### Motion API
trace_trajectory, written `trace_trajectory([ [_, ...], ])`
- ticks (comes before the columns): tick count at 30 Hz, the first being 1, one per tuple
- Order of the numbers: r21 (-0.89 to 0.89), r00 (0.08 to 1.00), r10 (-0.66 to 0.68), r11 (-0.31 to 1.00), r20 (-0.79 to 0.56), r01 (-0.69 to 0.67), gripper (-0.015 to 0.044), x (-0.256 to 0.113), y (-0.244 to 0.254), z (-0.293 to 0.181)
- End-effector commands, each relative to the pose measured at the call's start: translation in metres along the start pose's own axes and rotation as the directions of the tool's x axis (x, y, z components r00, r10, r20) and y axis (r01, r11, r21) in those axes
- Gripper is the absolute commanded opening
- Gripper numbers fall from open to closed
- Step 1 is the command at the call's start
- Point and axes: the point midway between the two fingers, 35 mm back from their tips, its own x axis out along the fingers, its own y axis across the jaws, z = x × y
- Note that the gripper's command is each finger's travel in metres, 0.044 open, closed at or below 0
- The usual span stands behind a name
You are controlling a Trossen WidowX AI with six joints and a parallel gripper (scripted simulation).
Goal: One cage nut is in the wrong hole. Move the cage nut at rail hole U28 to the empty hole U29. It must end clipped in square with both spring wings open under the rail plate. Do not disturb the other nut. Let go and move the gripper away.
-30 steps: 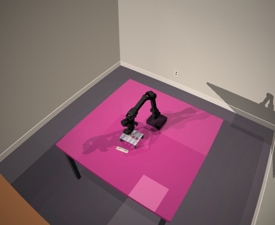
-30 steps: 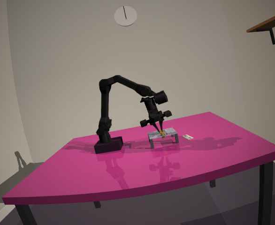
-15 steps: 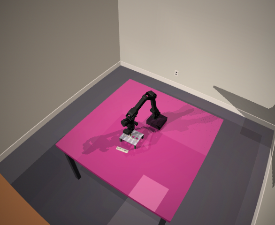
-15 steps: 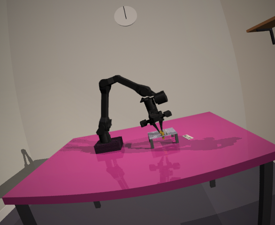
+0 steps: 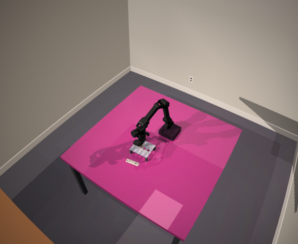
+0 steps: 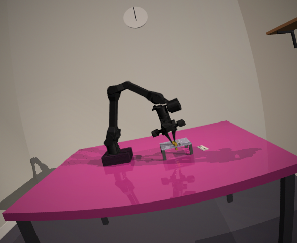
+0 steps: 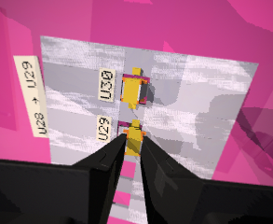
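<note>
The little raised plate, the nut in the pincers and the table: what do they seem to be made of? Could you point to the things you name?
The rail plate point(image 5: 148, 153) point(image 6: 165, 146) point(image 7: 183, 89) looks like brushed metal, grey with pale streaks. The cage nut point(image 7: 134, 140) could be painted metal or plastic; its flat yellow leaves that open. The table point(image 5: 112, 183) point(image 6: 143, 193) seems lacquered or glossy plastic, since it mirrors the arm.

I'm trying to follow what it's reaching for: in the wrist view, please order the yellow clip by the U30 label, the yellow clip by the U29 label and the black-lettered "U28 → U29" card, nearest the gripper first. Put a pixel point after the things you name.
1. Yellow clip by U29 point(image 7: 134, 146): between the gripper's point(image 7: 135, 140) fingertips.
2. Yellow clip by U30 point(image 7: 131, 89): just beyond.
3. Card point(image 7: 33, 95): far left.
</note>
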Motion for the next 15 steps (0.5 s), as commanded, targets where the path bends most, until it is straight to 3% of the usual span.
trace_trajectory([
  [1,0.005,1.000,-0.008,1.000,0.003,0.008,0.0036,-0.0001,0.0009,0.0006],
  [15,0.005,1.000,-0.026,1.000,0.002,0.026,0.0036,0.0001,0.0020,0.0007],
])
